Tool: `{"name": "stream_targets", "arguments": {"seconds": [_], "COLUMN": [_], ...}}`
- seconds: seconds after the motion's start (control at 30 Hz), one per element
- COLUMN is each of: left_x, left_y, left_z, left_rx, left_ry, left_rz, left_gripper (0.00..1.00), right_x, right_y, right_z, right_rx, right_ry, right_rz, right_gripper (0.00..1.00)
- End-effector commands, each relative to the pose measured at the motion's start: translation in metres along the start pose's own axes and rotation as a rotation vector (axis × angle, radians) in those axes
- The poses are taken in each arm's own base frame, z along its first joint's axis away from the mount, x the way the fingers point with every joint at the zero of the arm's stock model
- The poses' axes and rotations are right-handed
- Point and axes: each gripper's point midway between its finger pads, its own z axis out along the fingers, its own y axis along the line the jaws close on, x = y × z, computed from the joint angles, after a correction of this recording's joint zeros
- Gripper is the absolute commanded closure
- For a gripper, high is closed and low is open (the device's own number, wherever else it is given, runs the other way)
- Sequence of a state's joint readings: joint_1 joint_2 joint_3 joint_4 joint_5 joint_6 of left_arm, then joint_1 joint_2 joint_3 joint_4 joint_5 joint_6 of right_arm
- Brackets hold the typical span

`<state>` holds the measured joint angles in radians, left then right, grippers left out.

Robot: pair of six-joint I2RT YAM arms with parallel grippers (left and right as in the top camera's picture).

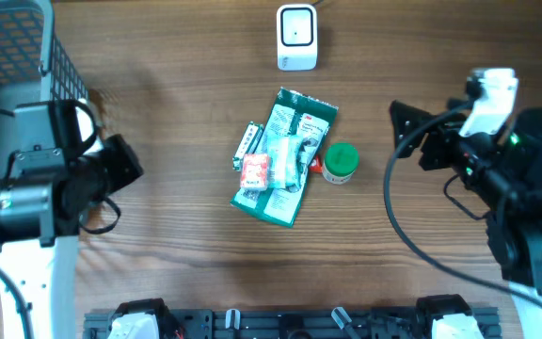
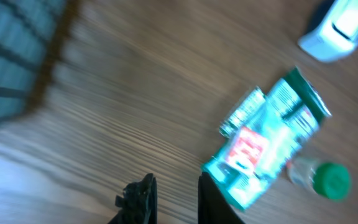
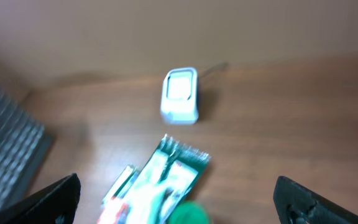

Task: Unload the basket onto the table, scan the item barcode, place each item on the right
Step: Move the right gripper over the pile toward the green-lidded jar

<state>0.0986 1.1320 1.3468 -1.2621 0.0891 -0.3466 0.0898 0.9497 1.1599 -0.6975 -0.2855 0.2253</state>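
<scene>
Left gripper (image 2: 174, 202): jaws pulled nearly together with only a thin strip of wood between them, gripping nothing. It hangs over bare table (image 1: 177, 85) beside the wire basket (image 1: 7, 47), well apart from the pile; its wrist view is smeared. Right gripper (image 3: 179, 202): fingers spread wide and empty, on the right side of the table, pointing toward the pile but clear of it. The green pouch (image 1: 285, 155) lies flat mid-table, tilted, untouched by either arm. A red-and-white packet (image 1: 255, 171) sits on its left edge, with a small strip pack (image 1: 247, 139) just beside that edge. The green-capped bottle (image 1: 339, 162) sits against the pouch's right edge. The white scanner (image 1: 296, 38) sits at the far side of the table, beyond the pouch's top end, near it but not touching.
</scene>
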Motion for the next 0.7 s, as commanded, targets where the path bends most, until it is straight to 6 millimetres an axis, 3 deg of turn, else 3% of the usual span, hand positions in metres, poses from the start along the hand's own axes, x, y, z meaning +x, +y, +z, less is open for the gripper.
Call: {"name": "stream_targets", "arguments": {"seconds": [0.0,0.13,0.27,0.43,0.53,0.67], "left_x": [-0.021,-0.019,-0.023,-0.03,-0.031,-0.036], "left_y": [0.036,0.057,0.074,0.102,0.109,0.112], "left_z": [-0.025,-0.032,-0.035,-0.041,-0.042,-0.042], "left_rx": [-0.212,-0.298,-0.335,-0.377,-0.378,-0.38], "left_ry": [-0.131,-0.142,-0.156,-0.191,-0.19,-0.208], "left_rz": [-0.019,-0.087,-0.153,-0.291,-0.327,-0.34], "left_gripper": [0.9,0.9,0.9,0.92,0.94,0.9], "right_x": [0.01,0.023,0.036,0.039,0.039,0.04], "right_y": [0.026,0.017,0.012,0.011,0.011,0.01], "right_z": [0.009,0.027,0.034,0.037,0.037,0.037], "right_rx": [-0.168,-0.15,-0.134,-0.13,-0.129,-0.127], "right_ry": [0.088,0.16,0.221,0.236,0.237,0.243], "right_rz": [0.061,0.094,0.118,0.124,0.125,0.14], "right_gripper": [0.0,0.03,0.03,0.04,0.04,0.01]}}
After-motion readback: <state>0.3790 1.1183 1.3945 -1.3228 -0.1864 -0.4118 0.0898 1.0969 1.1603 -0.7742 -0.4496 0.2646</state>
